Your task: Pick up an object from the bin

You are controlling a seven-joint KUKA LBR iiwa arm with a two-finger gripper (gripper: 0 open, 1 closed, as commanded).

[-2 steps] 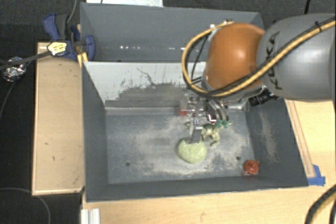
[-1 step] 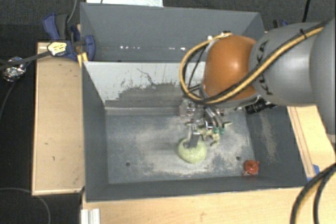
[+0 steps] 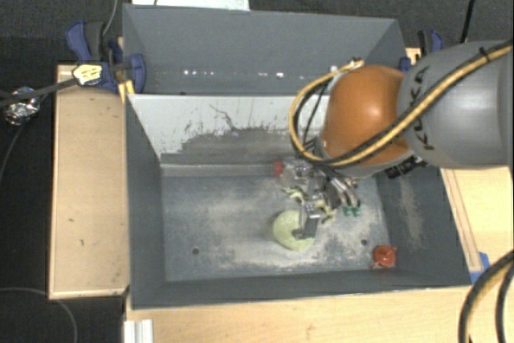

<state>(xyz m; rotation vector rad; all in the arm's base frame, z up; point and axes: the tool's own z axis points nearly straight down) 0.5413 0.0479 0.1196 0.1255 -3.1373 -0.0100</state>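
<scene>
My gripper reaches down near the middle of the bin floor, its fingertips right on top of a pale green round thing that lies toward the bin's front. Whether the fingers close round it is hidden by the gripper body. A small red thing lies at the front right of the floor, well clear of the gripper. A small red bit shows just behind the gripper near the back wall, and a small dark green bit sits to the gripper's right.
The arm with its orange cover and yellow-black cables comes in from the right over the bin's back right part. The left half of the bin floor is bare, scuffed metal. Sloped walls stand on all sides.
</scene>
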